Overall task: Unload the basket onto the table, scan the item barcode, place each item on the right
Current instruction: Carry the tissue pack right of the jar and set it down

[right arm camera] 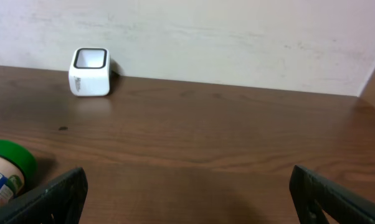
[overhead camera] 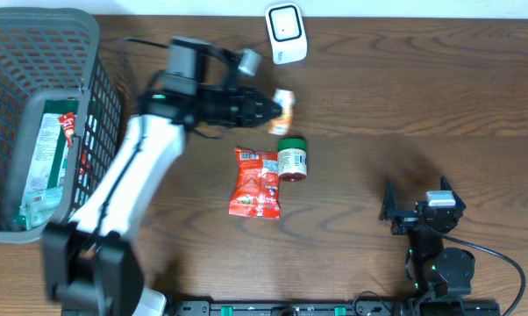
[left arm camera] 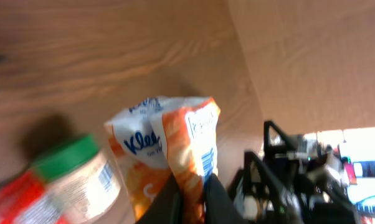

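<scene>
Above the worktop (overhead camera: 378, 96), near the white scanner (overhead camera: 286, 33), the left fingers (overhead camera: 262, 107) pinch the orange tissue packet (overhead camera: 284, 109) by one end. Over at the near right edge, the right fingers (right arm camera: 56, 194) sit spread wide, holding nothing.

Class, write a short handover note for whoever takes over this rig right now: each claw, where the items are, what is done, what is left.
Left claw: shut on the orange tissue pack, held off the table, short of the scanner.
Right claw: open, empty, parked at the near right.
Jar and red pouch lie mid-table, side by side; basket at left holds packets.
Done: pack picked up.
To do: show its barcode to the scanner; whether it has scanned already cannot be told.
</scene>
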